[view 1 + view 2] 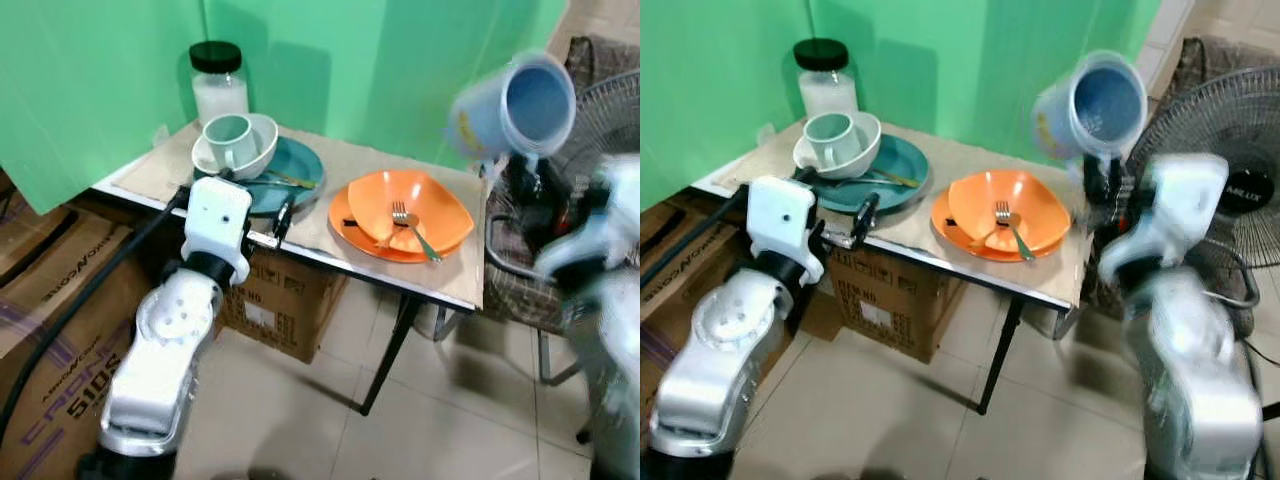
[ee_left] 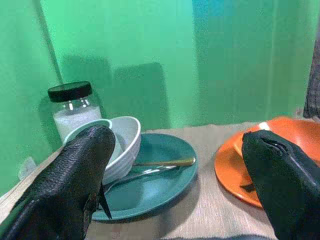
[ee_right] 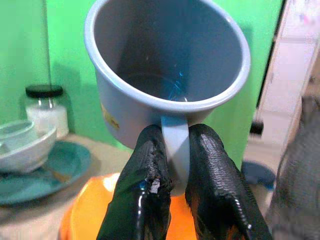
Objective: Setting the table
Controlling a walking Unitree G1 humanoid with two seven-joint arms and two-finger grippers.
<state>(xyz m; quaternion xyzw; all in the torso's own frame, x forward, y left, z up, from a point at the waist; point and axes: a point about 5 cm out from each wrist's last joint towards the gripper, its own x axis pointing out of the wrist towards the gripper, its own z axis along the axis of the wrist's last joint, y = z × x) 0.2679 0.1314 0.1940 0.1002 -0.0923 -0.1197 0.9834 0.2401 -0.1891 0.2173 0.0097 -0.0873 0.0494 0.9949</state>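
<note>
Right gripper [image 3: 172, 192] pinches the handle of a blue-grey mug [image 3: 165, 65], fingers closed on either side of the handle. The mug is held high in the air, tipped so its empty mouth faces the camera, above and off the right end of the table [image 1: 455, 285]. It is blurred in the head views, so probably mid-carry.

Left gripper [image 2: 175, 185] is spread wide with nothing in it, at the near edge of the table just in front of the teal plate [image 2: 165, 177].

On the table, right side: an orange plate [image 1: 352, 232] with an orange bowl [image 1: 440, 205] on it and a fork [image 1: 412, 228] lying in the bowl. Left side: the teal plate carrying a white bowl [image 1: 265, 145] with a pale green mug [image 1: 228, 140] standing inside it. Two pieces of cutlery [image 2: 162, 162] lie on the teal plate beside the bowl; their type is hard to tell. Far left sits a glass jar [image 1: 218, 85] with a black lid and white contents. A fan [image 1: 1210, 125] stands right of the table, cardboard boxes [image 1: 275, 300] beneath it.

Judgement: roughly midway. The orange setting has plate, bowl and fork but no cup, so the held mug likely goes beside it. The left setting is stacked, not laid out: green mug and cutlery probably need to come off the plate.
</note>
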